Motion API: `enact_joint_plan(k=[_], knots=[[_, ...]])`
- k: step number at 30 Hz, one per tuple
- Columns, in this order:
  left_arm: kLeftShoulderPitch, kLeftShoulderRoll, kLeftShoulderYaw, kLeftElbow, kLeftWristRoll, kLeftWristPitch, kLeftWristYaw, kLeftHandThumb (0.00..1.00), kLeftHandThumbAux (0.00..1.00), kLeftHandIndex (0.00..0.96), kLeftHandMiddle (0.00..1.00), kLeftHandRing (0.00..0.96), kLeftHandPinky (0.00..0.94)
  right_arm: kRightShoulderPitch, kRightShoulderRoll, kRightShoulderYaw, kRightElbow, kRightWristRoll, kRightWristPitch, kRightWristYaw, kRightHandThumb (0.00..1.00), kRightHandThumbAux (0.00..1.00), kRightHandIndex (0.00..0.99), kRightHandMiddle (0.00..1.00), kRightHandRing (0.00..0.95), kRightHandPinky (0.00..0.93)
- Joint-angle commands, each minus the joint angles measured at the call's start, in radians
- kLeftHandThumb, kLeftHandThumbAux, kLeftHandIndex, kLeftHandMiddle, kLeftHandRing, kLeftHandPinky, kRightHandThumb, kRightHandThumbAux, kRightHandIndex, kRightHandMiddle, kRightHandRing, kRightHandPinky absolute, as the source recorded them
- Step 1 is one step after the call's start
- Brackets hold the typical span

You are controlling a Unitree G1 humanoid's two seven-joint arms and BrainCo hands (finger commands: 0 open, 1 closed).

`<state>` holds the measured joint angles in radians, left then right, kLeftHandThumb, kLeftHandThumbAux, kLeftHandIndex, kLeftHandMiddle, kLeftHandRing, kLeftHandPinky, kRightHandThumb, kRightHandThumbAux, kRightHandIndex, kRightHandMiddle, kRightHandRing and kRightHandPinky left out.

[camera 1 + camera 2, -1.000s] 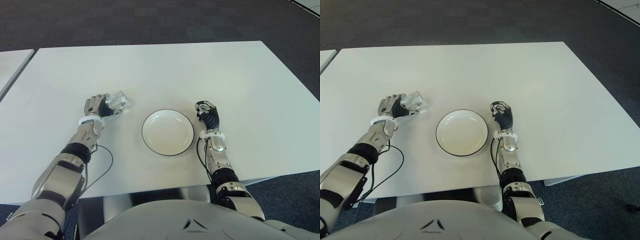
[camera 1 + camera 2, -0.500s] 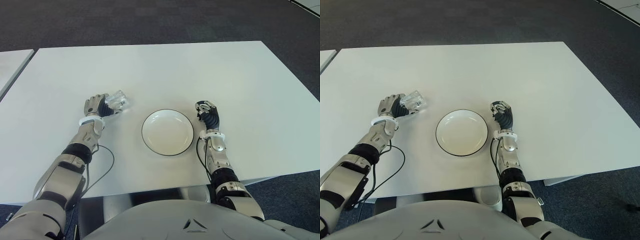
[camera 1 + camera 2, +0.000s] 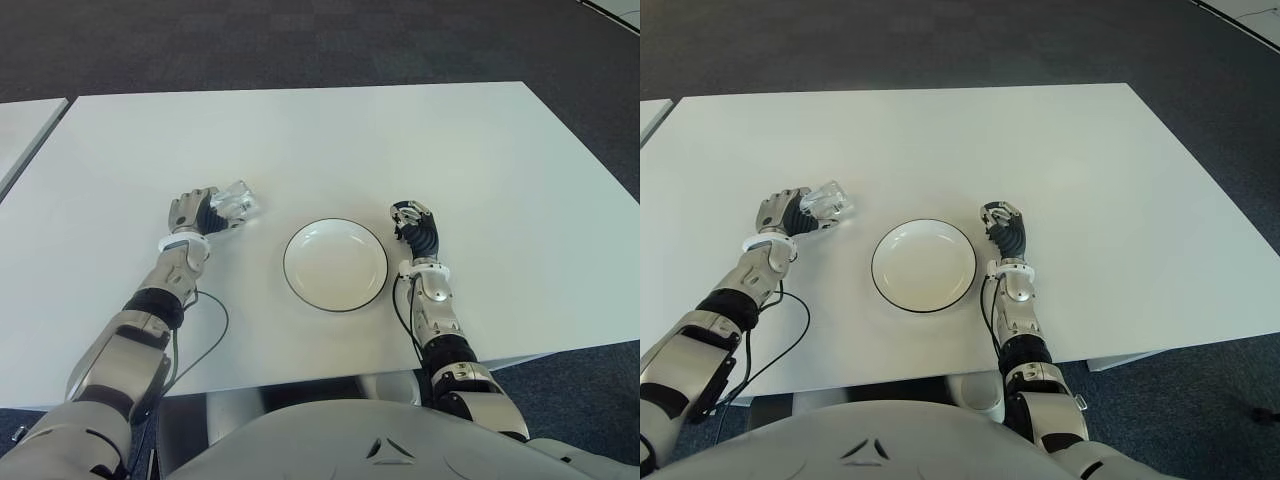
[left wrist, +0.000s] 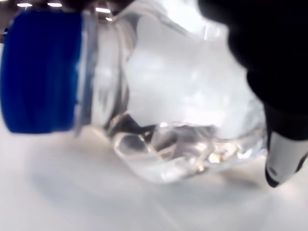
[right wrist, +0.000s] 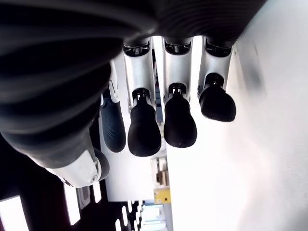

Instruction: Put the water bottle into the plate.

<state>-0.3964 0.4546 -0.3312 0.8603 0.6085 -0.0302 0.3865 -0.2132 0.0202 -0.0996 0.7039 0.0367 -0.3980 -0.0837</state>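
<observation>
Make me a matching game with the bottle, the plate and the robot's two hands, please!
Things:
1. water bottle
2. plate
3. right hand
4. bottle cap

Matches:
A. blue
B. curled, holding nothing
C. held in the left hand
D. bare, between the two hands

Pairs: 1-C, 2-D, 3-B, 4-A

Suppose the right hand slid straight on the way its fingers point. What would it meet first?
Probably nothing: the right hand, beside the plate, points up the bare table, away from the robot. The way looks free to the far edge.
</observation>
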Motion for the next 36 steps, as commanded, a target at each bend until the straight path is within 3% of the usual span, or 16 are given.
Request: enact_joint_plan(k=[1,11,17,29,36], knots=[[0.053,0.005,-0.005,-0.088,-0.002,0.021,-0.064,0.851,0.669,0.396,0.543,0.856,0.857,0.051,0.005,0.000,0.071,-0.006,0.108,-0.010,0.705,0.726,0.439,0.785,0.776,0.781],[0.110,0.044,0.043,-0.461,0.009,0.137,-0.195,0.851,0.669,0.396,0.542,0.852,0.838,0.036,-0.008,0.004,0.106,-0.015,0.093,-0.002,0.705,0.727,0.438,0.786,0.780,0.791],[0.173,0.056,0.067,-0.613,0.021,0.079,-0.168,0.851,0.670,0.395,0.539,0.850,0.836,0.031,-0.004,-0.002,0.116,-0.007,0.085,0.000,0.704,0.727,0.439,0.793,0.783,0.794],[0.278,0.032,0.087,-0.932,0.082,0.095,-0.207,0.851,0.669,0.395,0.540,0.856,0.848,0.030,-0.006,-0.007,0.118,-0.001,0.087,0.006,0.704,0.727,0.439,0.796,0.783,0.792],[0.289,0.007,0.054,-1.024,0.166,0.109,-0.227,0.851,0.669,0.396,0.542,0.859,0.844,0.031,-0.006,-0.004,0.119,-0.002,0.080,0.018,0.704,0.727,0.439,0.797,0.780,0.787]])
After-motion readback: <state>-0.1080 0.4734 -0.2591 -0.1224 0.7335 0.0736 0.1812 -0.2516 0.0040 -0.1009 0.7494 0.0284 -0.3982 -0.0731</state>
